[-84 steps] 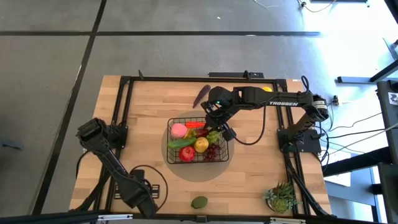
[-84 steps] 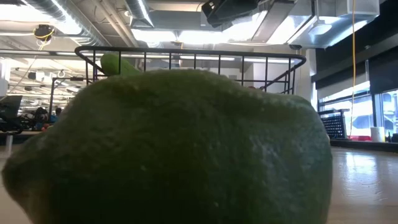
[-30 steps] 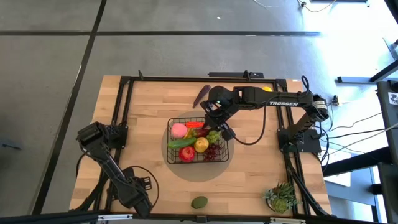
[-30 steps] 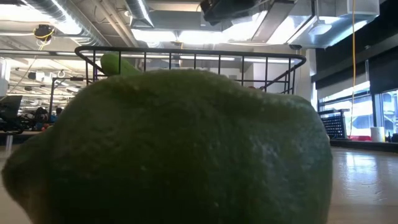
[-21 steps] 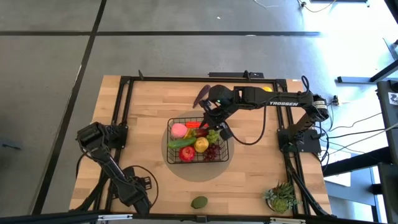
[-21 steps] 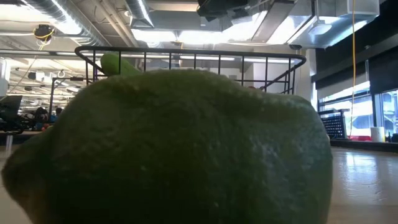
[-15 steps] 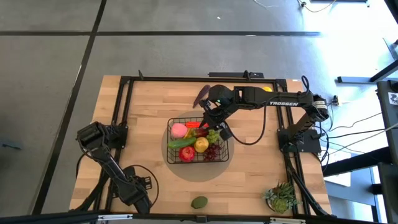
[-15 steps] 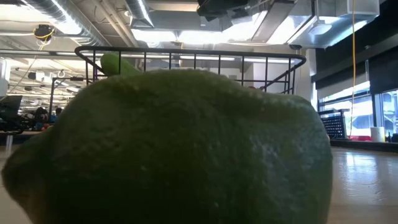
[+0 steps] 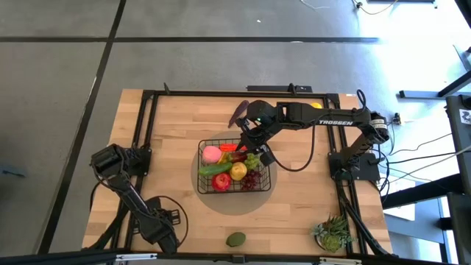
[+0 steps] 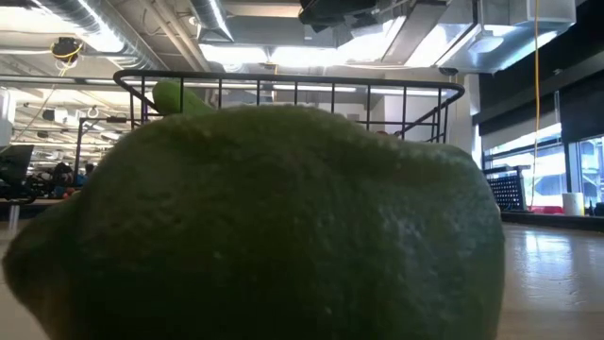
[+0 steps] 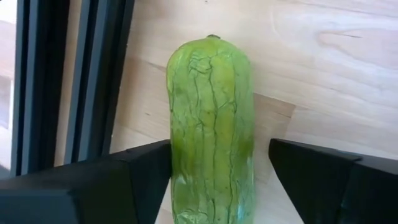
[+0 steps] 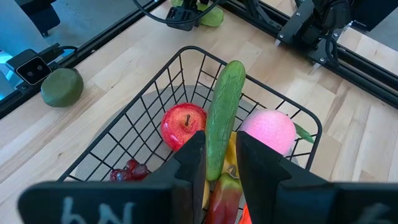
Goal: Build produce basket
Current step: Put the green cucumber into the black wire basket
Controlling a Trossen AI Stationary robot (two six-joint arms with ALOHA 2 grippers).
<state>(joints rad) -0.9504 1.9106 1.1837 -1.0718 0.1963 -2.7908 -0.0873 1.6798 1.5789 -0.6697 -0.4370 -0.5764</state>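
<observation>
- Basket (image 9: 234,167) at table centre, holding apple (image 12: 184,124), pink peach (image 12: 268,132).
- Right gripper (image 12: 219,163) above basket's far edge, empty.
- Left gripper (image 11: 214,171) at near-left table edge, fingers spread, straddling second cucumber (image 11: 211,124) lying on wood.

left gripper (image 11: 214,180) fingers spread, right gripper (image 12: 219,158) slightly open

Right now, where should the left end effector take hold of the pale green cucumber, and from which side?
Grip the pale green cucumber across its middle, coming straight down from above. It lies flat on the table, lengthwise between the fingers of the open left end effector, so its rounded long sides face them. The black rail alongside probably leaves room for one finger.
</observation>
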